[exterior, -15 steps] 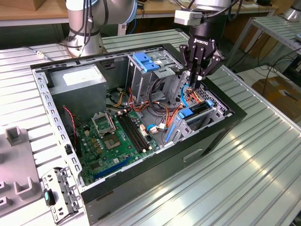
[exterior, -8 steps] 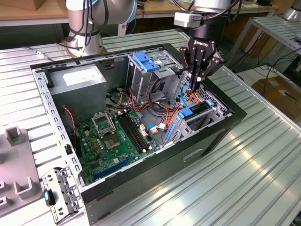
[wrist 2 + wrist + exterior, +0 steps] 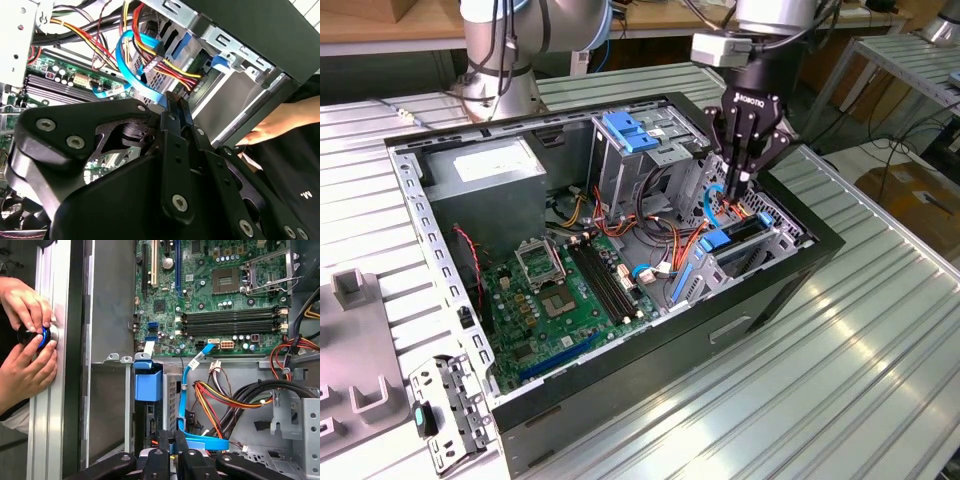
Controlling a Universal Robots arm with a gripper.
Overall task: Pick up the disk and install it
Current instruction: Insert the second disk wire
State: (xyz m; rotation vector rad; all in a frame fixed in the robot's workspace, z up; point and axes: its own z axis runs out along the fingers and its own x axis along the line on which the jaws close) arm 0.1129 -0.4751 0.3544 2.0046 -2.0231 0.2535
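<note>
Gripper (image 3: 737,180) fingers closed, low in computer case (image 3: 800,262) beside seated disk (image 3: 740,232); best pressed straight, clear of cables (image 3: 665,235).

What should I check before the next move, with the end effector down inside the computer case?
1. End effector carrying nothing: not ok, jaws shut with the blue SATA cable between them in the second wrist view.
2. Disk fully seated: cannot tell; it lies low in the computer case, just below the end effector.
3. Blue SATA cable clear of the end effector: not ok, it runs between the fingertips.
4. Person's hands outside the case: ok, both are on a knob at the table edge.
</note>
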